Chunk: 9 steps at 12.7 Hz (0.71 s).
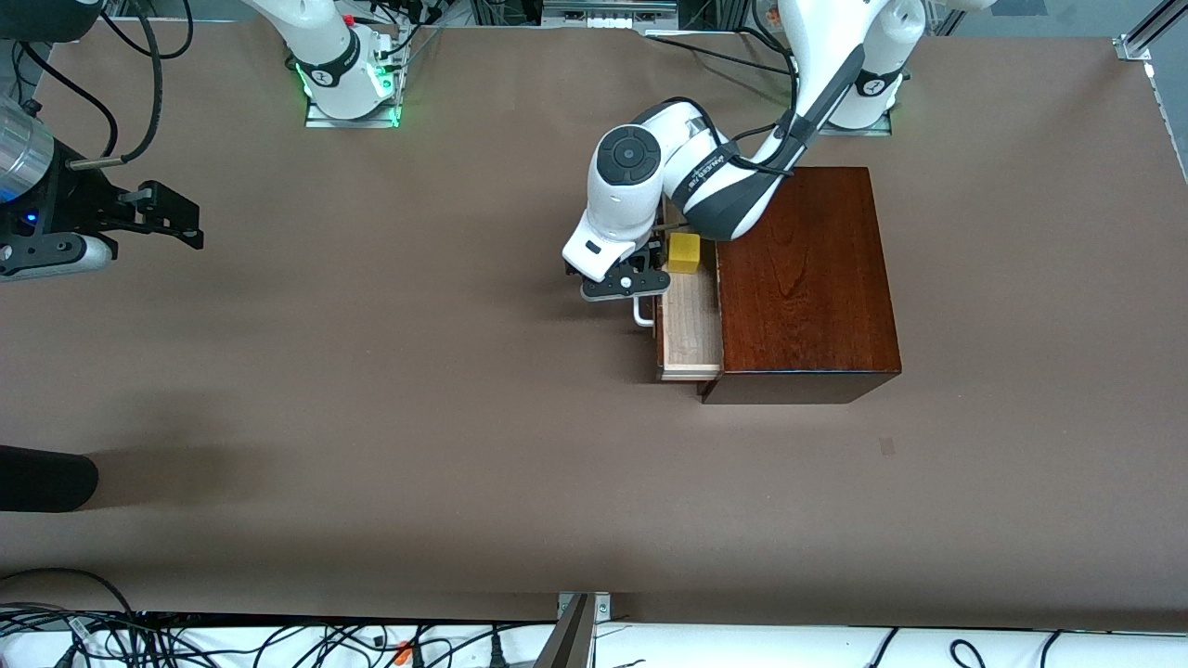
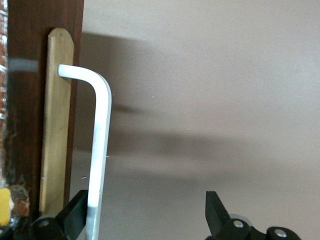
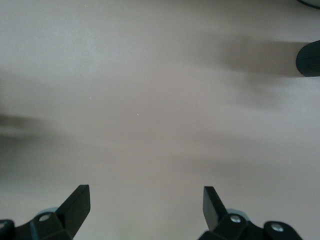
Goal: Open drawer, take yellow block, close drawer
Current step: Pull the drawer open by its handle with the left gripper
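Left gripper [image 1: 629,286] sits at the drawer front, fingers spread wide, nothing clamped. In the left wrist view the white U-shaped handle [image 2: 98,150] runs just beside one fingertip [image 2: 77,212]; the other finger stands well apart over bare table. Contact between finger and bar: cannot tell.

Drawer [image 1: 691,320] is pulled partway out of the dark wooden box [image 1: 803,283], toward the right arm's end of the table. Its exposed tray strip lies lengthwise along the box's front, and the pale interior faces up.

Yellow block [image 1: 685,252] sits inside the drawer, at the tray end farther from the front camera, just beside the left gripper. It rests flat.

View differences: the front view shows the whole box, the open tray and the block clearly. The left wrist view shows the handle bend, a pale wood strip [image 2: 56,120] on the dark front, and only a sliver of yellow at the frame edge. The right wrist view shows bare table [image 3: 150,100], its own fingers and a dark cylinder at the upper right edge.

Right gripper [image 1: 172,221] waits at the right arm's end of the table, jaws fully apart, empty.

Count: one box, one drawer, one handle, one yellow block, two arms.
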Tool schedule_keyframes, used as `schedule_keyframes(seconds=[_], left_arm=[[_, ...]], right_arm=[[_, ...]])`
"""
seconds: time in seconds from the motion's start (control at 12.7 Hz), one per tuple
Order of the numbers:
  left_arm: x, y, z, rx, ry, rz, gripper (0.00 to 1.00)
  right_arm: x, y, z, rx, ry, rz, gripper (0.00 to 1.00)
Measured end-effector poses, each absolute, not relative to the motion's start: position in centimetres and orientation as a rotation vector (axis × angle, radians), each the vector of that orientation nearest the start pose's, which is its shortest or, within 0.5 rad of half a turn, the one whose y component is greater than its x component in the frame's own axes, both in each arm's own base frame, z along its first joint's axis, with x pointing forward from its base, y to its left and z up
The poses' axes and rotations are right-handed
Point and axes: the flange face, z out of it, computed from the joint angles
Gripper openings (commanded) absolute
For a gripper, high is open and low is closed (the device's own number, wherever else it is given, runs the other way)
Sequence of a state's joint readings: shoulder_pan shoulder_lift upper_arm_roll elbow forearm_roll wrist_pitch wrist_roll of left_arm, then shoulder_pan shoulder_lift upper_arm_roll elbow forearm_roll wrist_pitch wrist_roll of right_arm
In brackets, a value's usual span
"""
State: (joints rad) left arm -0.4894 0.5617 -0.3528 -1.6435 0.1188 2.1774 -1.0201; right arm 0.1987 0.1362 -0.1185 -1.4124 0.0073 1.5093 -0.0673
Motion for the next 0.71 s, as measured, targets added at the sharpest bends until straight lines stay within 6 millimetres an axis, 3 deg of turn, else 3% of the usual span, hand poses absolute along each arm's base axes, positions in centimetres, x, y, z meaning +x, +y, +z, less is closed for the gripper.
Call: schedule_keyframes(seconds=[0.39, 0.71], left_arm=[[47.9, -49.4, 30.7, -3.2, -0.277, 0.112, 1.0], [46.8, -50.1, 31.7, -3.119, -0.189, 0.124, 1.0]], right_arm=[[58.8, 5.3, 61.6, -3.141, -0.234, 0.06, 1.0], [58.8, 5.3, 61.6, -3.141, -0.234, 0.06, 1.0]])
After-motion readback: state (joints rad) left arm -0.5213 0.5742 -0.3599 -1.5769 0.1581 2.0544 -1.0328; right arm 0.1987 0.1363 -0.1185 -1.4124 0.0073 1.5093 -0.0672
